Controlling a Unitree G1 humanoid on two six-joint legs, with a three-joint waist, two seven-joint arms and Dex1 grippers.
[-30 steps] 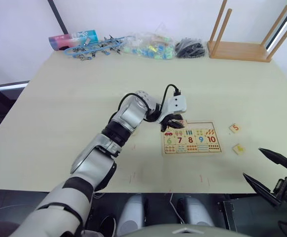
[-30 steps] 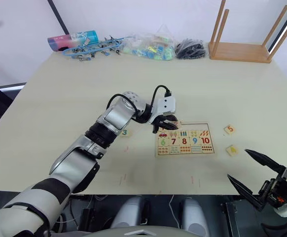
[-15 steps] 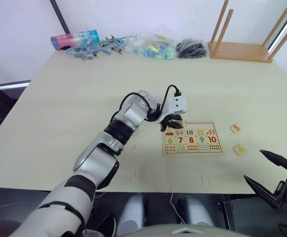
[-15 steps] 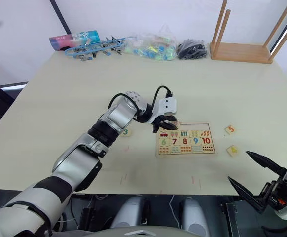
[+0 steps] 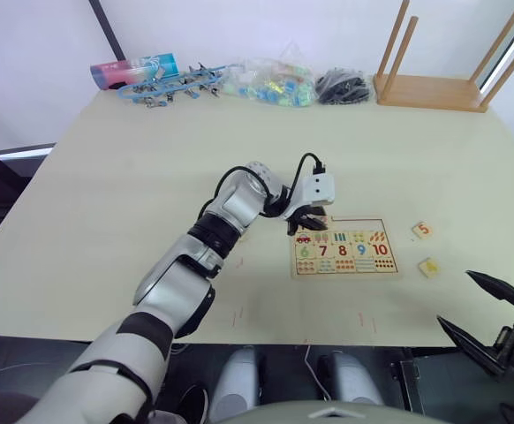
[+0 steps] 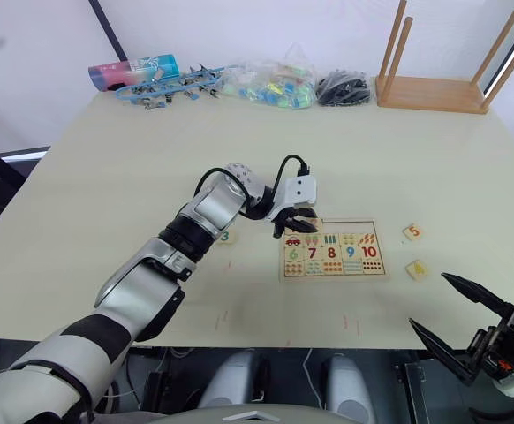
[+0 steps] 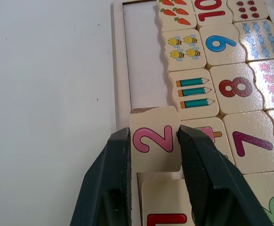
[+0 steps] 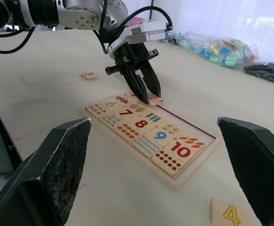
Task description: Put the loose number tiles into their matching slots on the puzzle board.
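On table: puzzle board near front edge, digits 6-10 seated in lower row. Over board's upper-row slots: left gripper, fingers clamped on 2 tile, tile just above second recess, beside 1 tile at row's end. Off table's front right corner: right gripper, fingers spread wide, nothing held. Right of board: 5 tile, 4 tile. Left of board: 3 tile.
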